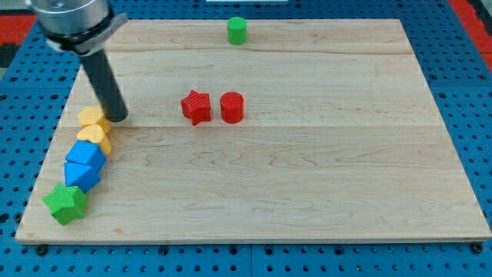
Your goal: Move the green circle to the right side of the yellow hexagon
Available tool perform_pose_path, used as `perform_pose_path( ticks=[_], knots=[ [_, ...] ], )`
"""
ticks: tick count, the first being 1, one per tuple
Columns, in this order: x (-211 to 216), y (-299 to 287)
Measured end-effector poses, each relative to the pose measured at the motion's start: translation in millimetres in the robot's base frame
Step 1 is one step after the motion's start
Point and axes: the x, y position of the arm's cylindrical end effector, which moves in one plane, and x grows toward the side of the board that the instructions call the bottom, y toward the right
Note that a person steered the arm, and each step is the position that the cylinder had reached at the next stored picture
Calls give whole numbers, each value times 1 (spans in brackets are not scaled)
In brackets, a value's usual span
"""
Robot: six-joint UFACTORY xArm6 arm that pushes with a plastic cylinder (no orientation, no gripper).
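The green circle (pixel 237 31) is a small cylinder near the view's top edge of the wooden board, a little left of centre. The yellow hexagon (pixel 91 117) sits at the view's left edge, at the top of a row of blocks. My tip (pixel 118 118) rests on the board just right of the yellow hexagon, touching or nearly touching it. The tip is far to the lower left of the green circle.
Below the hexagon run a yellow heart (pixel 95 137), a blue block (pixel 84 157), another blue block (pixel 81 176) and a green star (pixel 65 202). A red star (pixel 196 107) and a red cylinder (pixel 232 107) stand mid-board. The board's left edge (pixel 48 146) is close.
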Motion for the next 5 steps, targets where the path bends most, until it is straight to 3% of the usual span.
perform_pose_path(
  ticks=[2,4,5],
  knots=[
    [-4,-3],
    [-73,-3],
    [-87,61]
  ],
)
